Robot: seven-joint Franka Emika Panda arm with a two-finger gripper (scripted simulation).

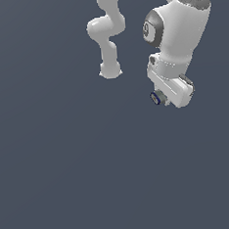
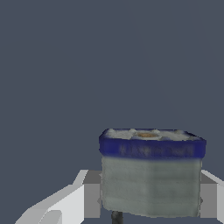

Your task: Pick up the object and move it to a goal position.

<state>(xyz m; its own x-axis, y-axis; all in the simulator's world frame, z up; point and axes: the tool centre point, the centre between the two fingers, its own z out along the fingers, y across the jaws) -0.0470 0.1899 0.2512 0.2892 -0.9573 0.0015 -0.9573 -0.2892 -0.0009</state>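
Observation:
The object [image 2: 151, 175] is a small grey piece with a dark-blue rim around its pale end face and a thin dark stem [image 2: 116, 217] at its other end. It fills the gap between the two fingers [image 2: 92, 194] of my gripper [image 2: 150, 199], which is shut on it. In the exterior view the object [image 1: 158, 98] shows end-on as a tiny round blue-rimmed disc. It is at the lower end of the white hand [image 1: 175, 86], held well above the floor. The fingers themselves are hidden there.
A flat, plain dark grey-blue floor [image 1: 68, 179] spreads in every direction. The arm's base [image 1: 110, 70] stands toward the back, to the exterior view's left of the hand. No goal marker shows in either view.

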